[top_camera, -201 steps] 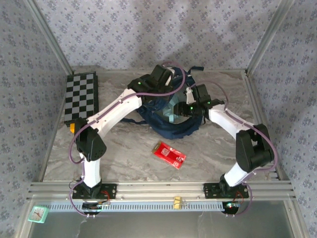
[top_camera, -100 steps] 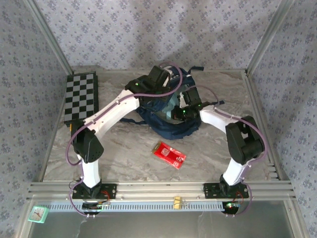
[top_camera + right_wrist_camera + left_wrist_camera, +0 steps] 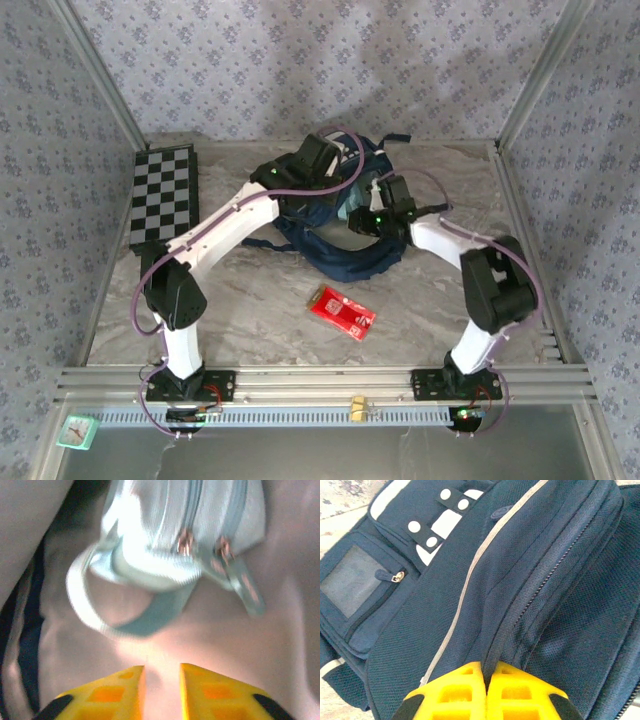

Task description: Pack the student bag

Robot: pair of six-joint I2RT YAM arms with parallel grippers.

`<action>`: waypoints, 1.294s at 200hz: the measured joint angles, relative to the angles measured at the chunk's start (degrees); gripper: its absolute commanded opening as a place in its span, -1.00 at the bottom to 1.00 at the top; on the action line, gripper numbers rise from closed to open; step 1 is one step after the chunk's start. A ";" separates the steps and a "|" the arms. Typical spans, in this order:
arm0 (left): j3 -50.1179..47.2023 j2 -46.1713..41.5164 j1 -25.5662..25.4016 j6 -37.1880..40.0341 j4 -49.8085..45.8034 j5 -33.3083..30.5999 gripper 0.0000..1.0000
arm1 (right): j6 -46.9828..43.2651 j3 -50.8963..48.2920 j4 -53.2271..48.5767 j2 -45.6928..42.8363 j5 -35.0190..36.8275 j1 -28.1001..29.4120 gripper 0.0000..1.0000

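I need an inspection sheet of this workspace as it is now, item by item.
Surface: grey marble-pattern table, flat.
Job's things: large navy blue fabric backpack, lying open; pale blue zipped pouch inside.
Clutter: black-and-white checkered board; flat red packet.
End effectors: left end effector shut, pinching backpack fabric; right end effector slightly open above pouch, empty.
Cables: purple cables along both arms.
Surroundings: blue patterned wallpaper walls; aluminium frame.
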 measured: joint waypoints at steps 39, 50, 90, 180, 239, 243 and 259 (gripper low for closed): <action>-3.50 0.00 0.00 -1.55 1.95 4.52 -0.79 | -0.13 -6.36 -5.49 -17.44 0.07 -4.76 -0.21; -4.04 0.00 0.00 -1.77 1.99 5.99 -0.71 | -0.20 -7.02 -7.30 -20.98 0.31 -6.27 -0.16; -9.88 -3.76 0.24 -3.67 3.80 12.17 -0.15 | 0.22 -7.65 -14.27 -28.33 0.00 -7.85 0.06; -38.69 -21.88 18.36 -23.17 16.72 18.21 0.22 | 8.15 -7.15 -15.67 -20.57 -2.60 3.28 0.14; -42.71 -14.71 21.11 -31.98 23.17 22.97 0.35 | 12.83 -5.55 -12.81 -13.77 -1.31 6.69 0.14; -42.62 -14.25 21.11 -32.28 23.50 23.12 0.36 | 12.98 -5.46 -12.76 -13.42 -1.03 6.69 0.13; -42.05 -12.57 21.11 -33.66 24.79 23.45 0.38 | 13.77 -5.33 -12.74 -12.33 -0.13 6.51 0.13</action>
